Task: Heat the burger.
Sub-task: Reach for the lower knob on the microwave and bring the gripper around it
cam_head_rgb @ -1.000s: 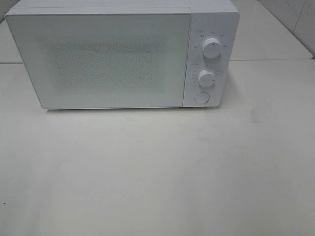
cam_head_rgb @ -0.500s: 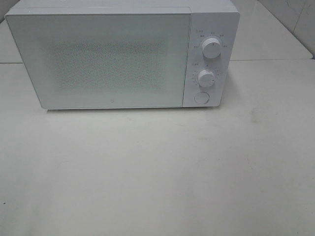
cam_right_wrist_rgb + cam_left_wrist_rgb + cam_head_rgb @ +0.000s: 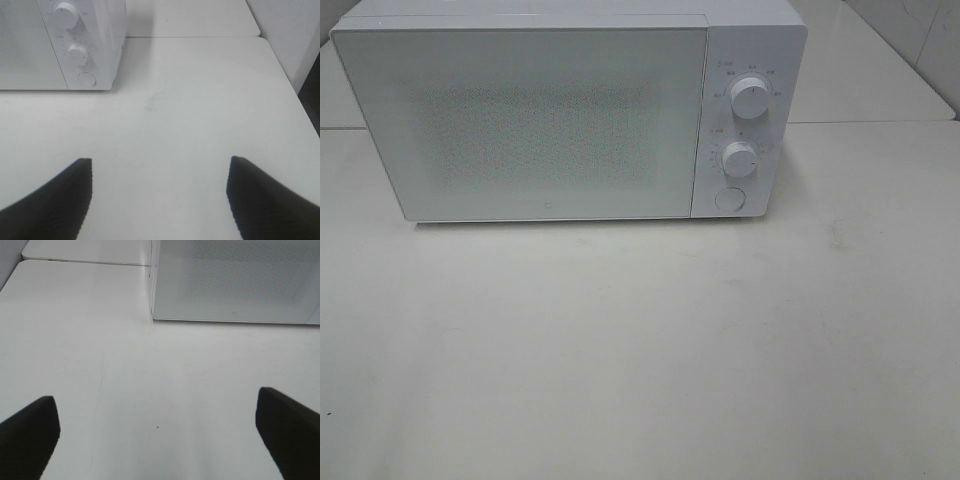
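Two arms: both are mine, and both hang over the table, seen only through their own wrist cameras.
Left: my left gripper [image 3: 155, 397] has its jaws spread wide, with only bare tabletop between its dark fingers [image 3: 30, 435]; it has hold of nothing.
Right: my right gripper [image 3: 160, 161] also has its jaws wide apart over bare tabletop, and it grips nothing.
Task thing: the burger shows in none of the views, so I cannot tell where it is, which way it points or how its long axis runs.
Oven: a white box-shaped microwave oven [image 3: 550, 20] stands at the far side of the white flat table [image 3: 640, 350], front towards me.
Door: its pale speckled door panel [image 3: 520, 120] is shut, and nothing can be made out behind it.
Controls: a white round upper knob [image 3: 749, 99] sits above a white round lower knob [image 3: 740, 159], with a round white push button [image 3: 729, 199] beneath them, all right of the door.
Writing: small grey marks ring each knob and a tiny logo mark [image 3: 542, 210] sits low on the door; all are too small to read.
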